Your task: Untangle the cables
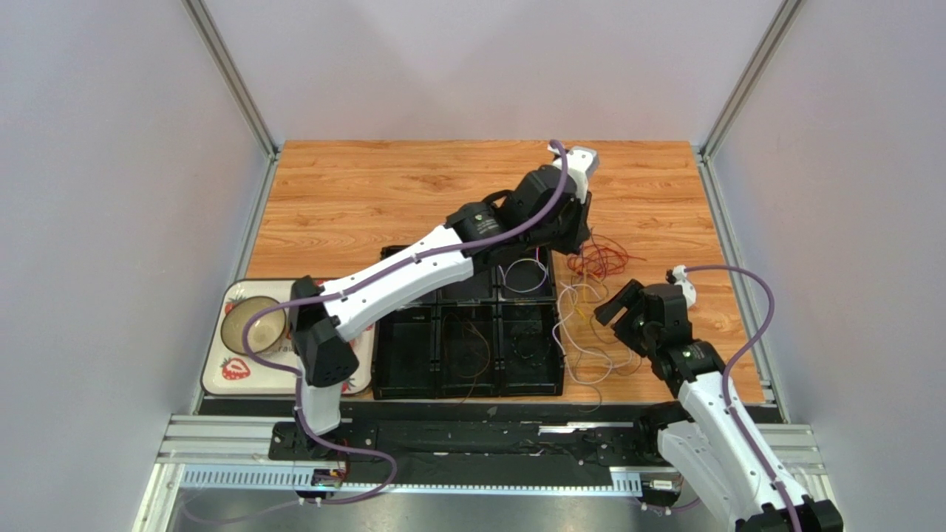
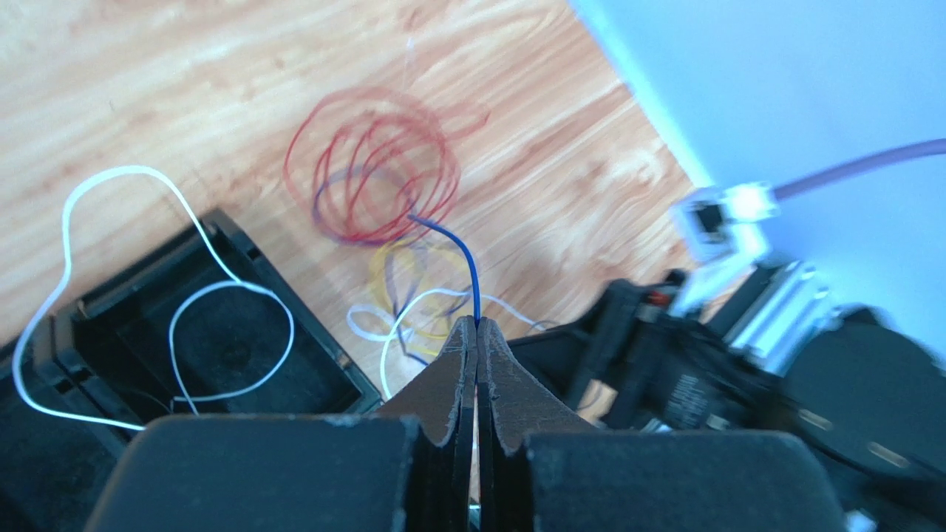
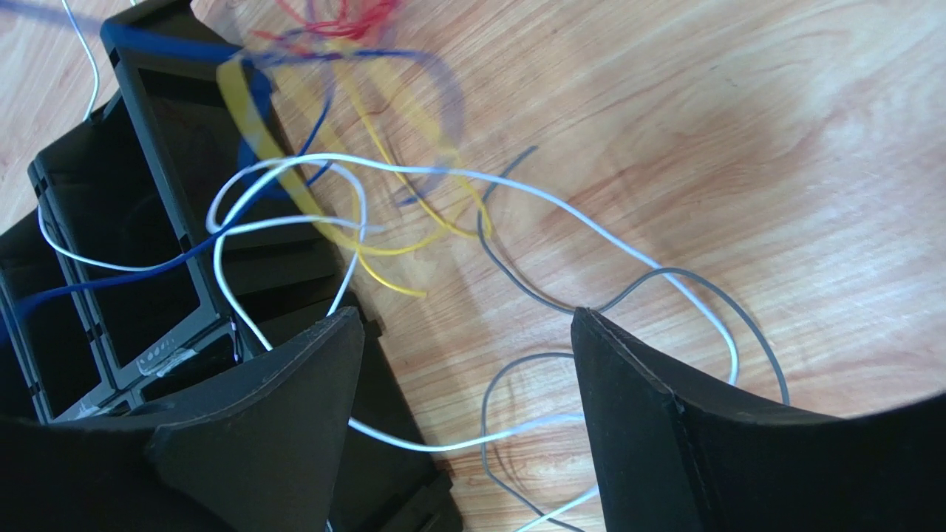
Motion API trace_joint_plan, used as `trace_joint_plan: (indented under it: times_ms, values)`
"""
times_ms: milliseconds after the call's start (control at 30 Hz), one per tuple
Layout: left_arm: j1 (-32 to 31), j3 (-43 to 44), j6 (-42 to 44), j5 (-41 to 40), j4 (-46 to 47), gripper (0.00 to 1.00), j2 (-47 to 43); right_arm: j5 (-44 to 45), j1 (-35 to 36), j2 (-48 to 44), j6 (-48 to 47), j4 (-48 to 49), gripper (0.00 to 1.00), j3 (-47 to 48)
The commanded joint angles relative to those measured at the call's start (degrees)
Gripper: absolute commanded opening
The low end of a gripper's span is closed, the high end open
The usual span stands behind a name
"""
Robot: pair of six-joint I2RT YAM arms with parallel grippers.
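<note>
Cables [image 1: 601,263] lie on wooden table [image 1: 366,200] between grey walls [image 1: 111,166].

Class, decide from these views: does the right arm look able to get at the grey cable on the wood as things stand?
Probably yes. The right gripper hangs open just above the grey cable, which lies on the wood; only a white cable crosses it.

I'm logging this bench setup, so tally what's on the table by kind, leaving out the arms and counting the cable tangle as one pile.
Cable tangle: 1
Black compartment organiser: 1
Strawberry-print tray: 1
Bowl on that tray: 1
Total: 4
</note>
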Motion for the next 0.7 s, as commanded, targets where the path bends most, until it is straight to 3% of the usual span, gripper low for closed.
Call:
trace_joint_plan:
  times_ms: [0, 333, 667]
  values:
    - [0.2, -0.9, 1.8, 1.5, 1.1, 0.0, -5.6, -2.6, 0.3, 2.5, -0.9, 5.9, 0.72, 0.6]
    - [0.1, -1.3, 3.3, 4.7, 1.5, 0.0, -9.1, -7.7, 1.3, 4.0, -2.3, 13.3, 0.72, -0.5]
    - [0.2, -2.5, 2.5, 6.3, 2.7, 0.0, -9.4, -5.6, 1.6, 7.3, -1.3, 20.2, 0.78, -1.5]
